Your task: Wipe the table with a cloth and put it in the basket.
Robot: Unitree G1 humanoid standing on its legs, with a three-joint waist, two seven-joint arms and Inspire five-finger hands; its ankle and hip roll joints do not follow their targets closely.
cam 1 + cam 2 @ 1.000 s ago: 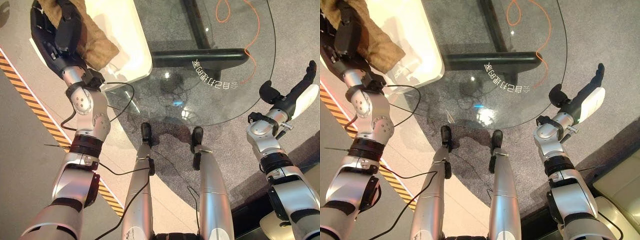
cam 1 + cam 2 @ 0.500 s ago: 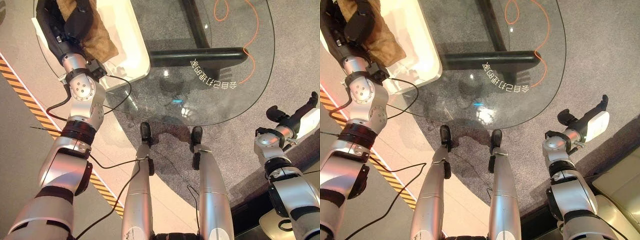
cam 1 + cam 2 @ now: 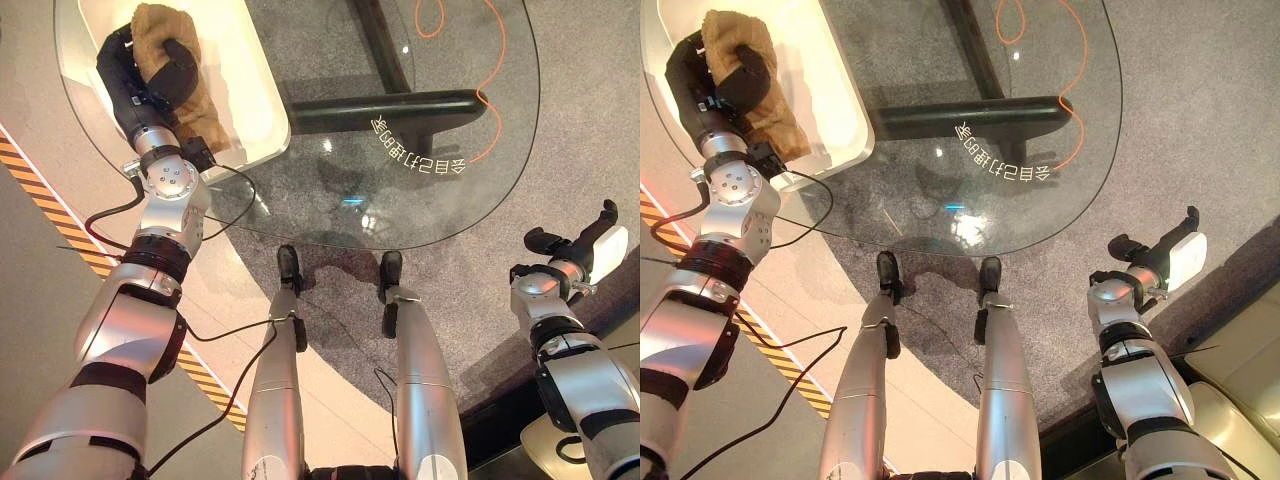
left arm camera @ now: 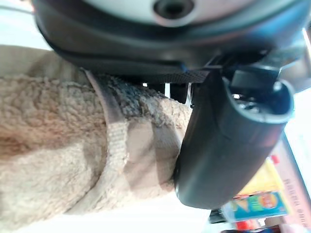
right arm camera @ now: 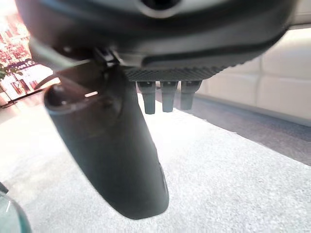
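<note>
Your left hand is curled round the tan cloth, thumb clamped over the folds, and it holds the cloth over the white basket that sits on the far left part of the glass bench. The basket's near rim lies close to the bench's curved left edge, and the striped floor tape runs just outside that edge. The middle and right of the glass are bare apart from white lettering near the front rim and an orange line running from it, so there is broad room across the top. Through the glass you can see the dark bench base.

Your right hand hangs off the bench, past its right front rim, over the grey carpet, with fingers straight and nothing in it.

The left wrist view gives you what the head views cannot: the cloth's fleecy pile and hemmed border pressed against the palm under the thumb. The right wrist view shows short straight fingertips above carpet and a pale sofa beyond.
</note>
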